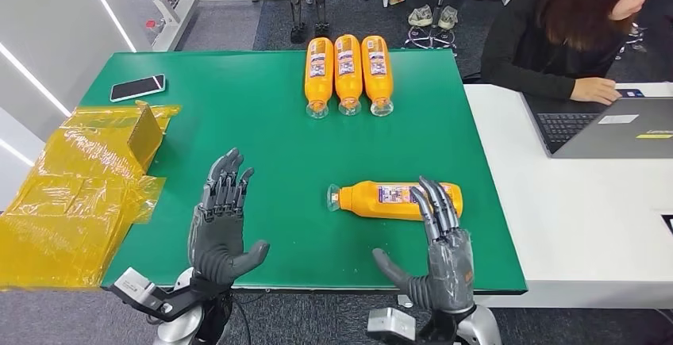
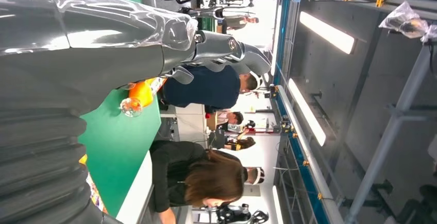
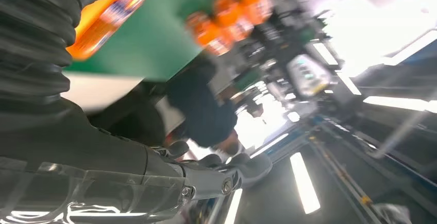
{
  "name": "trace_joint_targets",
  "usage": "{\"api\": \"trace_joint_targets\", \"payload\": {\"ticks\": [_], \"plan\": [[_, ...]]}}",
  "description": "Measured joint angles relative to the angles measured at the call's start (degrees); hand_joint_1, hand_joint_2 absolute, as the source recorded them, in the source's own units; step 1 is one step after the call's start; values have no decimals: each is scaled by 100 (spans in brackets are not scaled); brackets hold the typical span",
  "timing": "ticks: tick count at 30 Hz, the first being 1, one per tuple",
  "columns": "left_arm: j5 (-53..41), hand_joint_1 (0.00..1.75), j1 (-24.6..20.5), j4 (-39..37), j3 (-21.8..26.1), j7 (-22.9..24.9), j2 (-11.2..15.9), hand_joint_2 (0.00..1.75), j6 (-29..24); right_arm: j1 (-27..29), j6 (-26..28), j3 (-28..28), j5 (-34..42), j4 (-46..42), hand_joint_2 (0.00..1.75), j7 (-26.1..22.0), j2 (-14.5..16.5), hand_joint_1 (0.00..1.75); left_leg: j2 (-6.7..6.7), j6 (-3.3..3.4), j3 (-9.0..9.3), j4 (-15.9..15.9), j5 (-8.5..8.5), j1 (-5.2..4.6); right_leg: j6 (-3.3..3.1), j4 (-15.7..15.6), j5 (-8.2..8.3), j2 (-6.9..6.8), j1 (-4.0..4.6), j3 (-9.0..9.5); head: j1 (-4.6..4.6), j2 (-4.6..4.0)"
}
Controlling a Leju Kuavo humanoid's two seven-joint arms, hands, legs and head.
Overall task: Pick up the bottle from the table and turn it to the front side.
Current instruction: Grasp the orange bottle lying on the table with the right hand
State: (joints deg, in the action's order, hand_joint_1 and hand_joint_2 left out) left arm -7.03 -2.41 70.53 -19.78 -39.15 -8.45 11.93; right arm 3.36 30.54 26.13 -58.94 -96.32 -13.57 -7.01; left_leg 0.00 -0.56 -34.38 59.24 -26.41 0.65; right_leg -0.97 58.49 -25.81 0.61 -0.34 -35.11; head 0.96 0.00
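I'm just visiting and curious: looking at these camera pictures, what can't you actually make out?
- Head view: the right hand has its fingers in front of the lying bottle, so contact cannot be judged.
- Head view: that bottle's label is too small to read.
- Right wrist view: the three bottles are blurred.
- Left wrist view: the left hand hides most of the green table.
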Motion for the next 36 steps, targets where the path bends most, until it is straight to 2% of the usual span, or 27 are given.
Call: {"api": "trace_joint_targets", "payload": {"ticks": [2, 8, 13, 16, 22, 30, 36], "plan": [[-17, 0, -1, 0, 0, 0, -1, 175, 28, -114, -209, -215, -534, 122, 175, 352, -81, 0, -1, 1, -1, 1, 1, -1, 0, 0, 1, -2, 0, 1, 1, 0], [-36, 0, -22, 0, 0, 9, -25, 175, 125, -529, -988, -535, -1544, 561, 175, 1015, -257, 0, -1, 2, 2, 2, 2, -1, 0, 0, 4, -2, -1, 2, -1, 0], [-56, 0, 27, 2, 3, 20, -44, 175, 134, -742, -1134, -557, -1879, 827, 175, 1199, -314, 0, -1, 2, 1, 1, 2, 0, -1, 1, 3, -2, -1, 0, -1, 0], [-73, 0, 51, 31, 8, 46, -44, 175, 185, -888, -1413, -556, -1690, 976, 175, 1172, -338, 0, -1, 2, 0, 1, 2, 1, -2, 1, 2, -2, 0, 0, -1, 0], [-120, 0, 59, 66, 12, 85, -44, 175, 290, -1223, -2547, -533, -822, 1396, 175, 857, -484, 0, -5, 2, -3, 1, 2, 0, -1, 1, 3, -7, -1, 1, 0, 0], [-121, 0, 61, 67, 13, 92, -45, 175, 321, -1700, -3197, -341, -510, 1912, 175, 737, -593, 0, -8, 2, -3, 2, 3, 0, 0, 1, 5, -8, -1, 0, 0, 0], [-102, 0, 41, 68, 13, 170, -87, 175, 341, -2291, -3678, -139, -103, 2614, 175, 575, -630, 0, -7, 0, -3, 2, 4, 0, 0, 3, 5, -8, -1, 0, -1, 0]]}}
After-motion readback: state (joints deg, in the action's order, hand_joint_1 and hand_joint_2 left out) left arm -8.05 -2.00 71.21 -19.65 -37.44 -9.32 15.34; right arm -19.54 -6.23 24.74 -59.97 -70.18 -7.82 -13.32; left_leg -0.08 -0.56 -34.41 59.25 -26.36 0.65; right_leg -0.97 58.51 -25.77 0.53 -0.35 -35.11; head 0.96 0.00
